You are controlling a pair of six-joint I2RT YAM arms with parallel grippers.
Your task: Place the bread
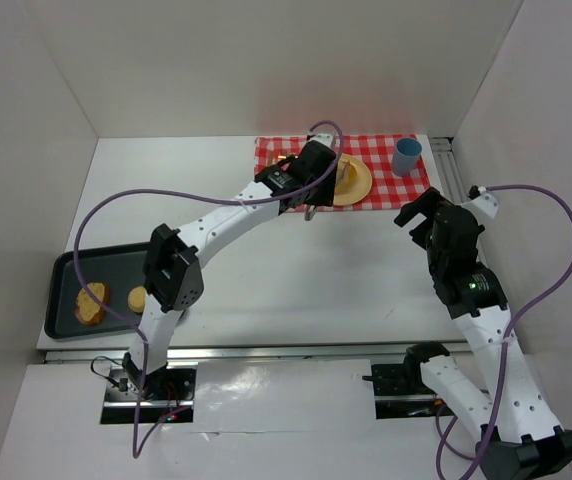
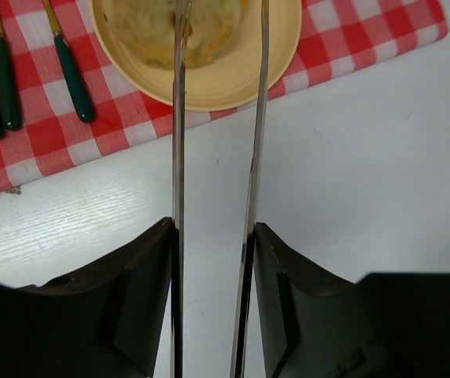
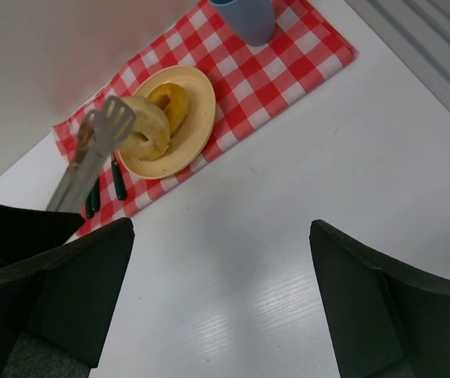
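A yellow plate (image 1: pixel 358 183) lies on the red checked cloth (image 1: pixel 386 185) at the back of the table. Two round pieces of bread (image 3: pixel 148 126) lie on it; one leans up beside the tongs' head. My left gripper (image 1: pixel 311 172) hovers at the plate's left edge, shut on metal tongs (image 2: pixel 179 118). The tongs' two arms stand apart and reach over the bread (image 2: pixel 201 31) on the plate (image 2: pixel 209 87). Whether their tips touch it is cut off at the top of the left wrist view. My right gripper (image 1: pixel 421 215) is open and holds nothing, right of the plate over bare table.
A dark tray (image 1: pixel 66 275) at the left edge holds two more bread pieces (image 1: pixel 91 302). A blue cup (image 1: pixel 406 156) stands on the cloth's right end. Green-handled cutlery (image 2: pixel 71 71) lies on the cloth left of the plate. White walls enclose the table.
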